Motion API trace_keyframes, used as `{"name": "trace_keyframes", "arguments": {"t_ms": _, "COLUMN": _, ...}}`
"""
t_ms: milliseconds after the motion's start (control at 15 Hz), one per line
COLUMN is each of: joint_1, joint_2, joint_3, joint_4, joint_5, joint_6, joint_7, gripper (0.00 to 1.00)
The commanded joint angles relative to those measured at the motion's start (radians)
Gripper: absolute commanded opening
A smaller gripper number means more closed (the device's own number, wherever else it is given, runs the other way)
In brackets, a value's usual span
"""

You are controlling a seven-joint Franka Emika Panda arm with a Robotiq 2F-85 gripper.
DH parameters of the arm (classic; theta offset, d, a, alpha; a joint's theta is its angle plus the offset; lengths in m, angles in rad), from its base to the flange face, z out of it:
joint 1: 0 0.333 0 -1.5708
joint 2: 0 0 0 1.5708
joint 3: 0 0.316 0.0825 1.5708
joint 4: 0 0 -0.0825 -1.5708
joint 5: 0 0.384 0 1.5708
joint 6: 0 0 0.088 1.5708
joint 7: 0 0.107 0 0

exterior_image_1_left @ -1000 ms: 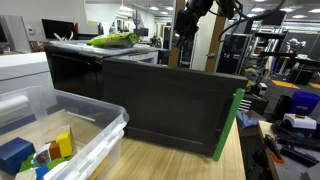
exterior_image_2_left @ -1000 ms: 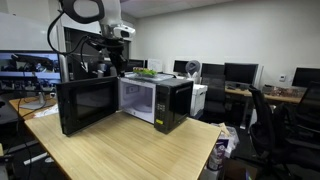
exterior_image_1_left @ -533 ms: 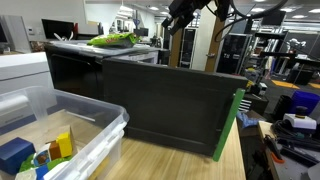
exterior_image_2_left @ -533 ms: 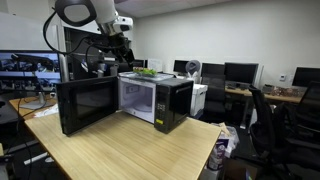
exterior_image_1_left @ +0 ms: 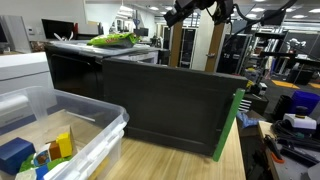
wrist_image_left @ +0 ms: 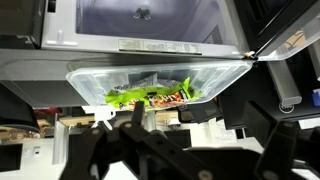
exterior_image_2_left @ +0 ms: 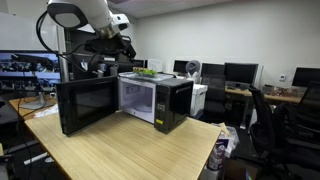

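Note:
A green snack bag lies on a clear plastic lid on top of the black microwave (exterior_image_2_left: 160, 100), whose door (exterior_image_2_left: 85, 105) hangs wide open. The bag also appears in an exterior view (exterior_image_2_left: 146, 71) and in the wrist view (wrist_image_left: 150, 95), on the microwave's top edge. My gripper (exterior_image_1_left: 178, 14) hovers in the air above and in front of the microwave, apart from the bag. In an exterior view the gripper (exterior_image_2_left: 123, 44) is up beside the microwave's top. In the wrist view the gripper (wrist_image_left: 200, 125) is open, with its dark fingers (wrist_image_left: 138, 115) spread and nothing between them.
A clear plastic bin (exterior_image_1_left: 95, 130) holding coloured blocks sits on the wooden table (exterior_image_2_left: 130, 150) in front of the microwave. Some items sit below the table's corner. Office chairs (exterior_image_2_left: 265, 115), desks and monitors fill the room behind.
The jaws have spread wide over the last second. The gripper has lifted up and away from the green bag, which stays on the microwave top.

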Motion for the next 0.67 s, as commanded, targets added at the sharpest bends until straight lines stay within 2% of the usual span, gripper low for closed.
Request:
{"name": "trace_keyframes", "arguments": {"t_ms": 0, "joint_1": 0.1, "joint_2": -0.023, "joint_3": -0.087, "joint_4": -0.042, "joint_5": 0.132, "joint_6": 0.076, "joint_7": -0.265, "gripper": 1.0}}
{"name": "trace_keyframes", "arguments": {"t_ms": 133, "joint_1": 0.171, "joint_2": -0.013, "joint_3": -0.124, "joint_4": -0.039, "joint_5": 0.222, "joint_6": 0.116, "joint_7": -0.386, "gripper": 1.0}}
{"name": "trace_keyframes", "arguments": {"t_ms": 267, "joint_1": 0.257, "joint_2": -0.039, "joint_3": -0.175, "joint_4": -0.023, "joint_5": 0.379, "joint_6": 0.176, "joint_7": -0.542, "gripper": 1.0}}
{"name": "trace_keyframes", "arguments": {"t_ms": 467, "joint_1": 0.319, "joint_2": -0.024, "joint_3": -0.215, "joint_4": 0.012, "joint_5": 0.555, "joint_6": 0.206, "joint_7": -0.645, "gripper": 1.0}}
{"name": "trace_keyframes", "arguments": {"t_ms": 533, "joint_1": 0.286, "joint_2": -0.011, "joint_3": -0.19, "joint_4": 0.0, "joint_5": 0.471, "joint_6": 0.178, "joint_7": -0.569, "gripper": 1.0}}
{"name": "trace_keyframes", "arguments": {"t_ms": 600, "joint_1": 0.298, "joint_2": -0.011, "joint_3": -0.201, "joint_4": 0.005, "joint_5": 0.501, "joint_6": 0.182, "joint_7": -0.59, "gripper": 1.0}}
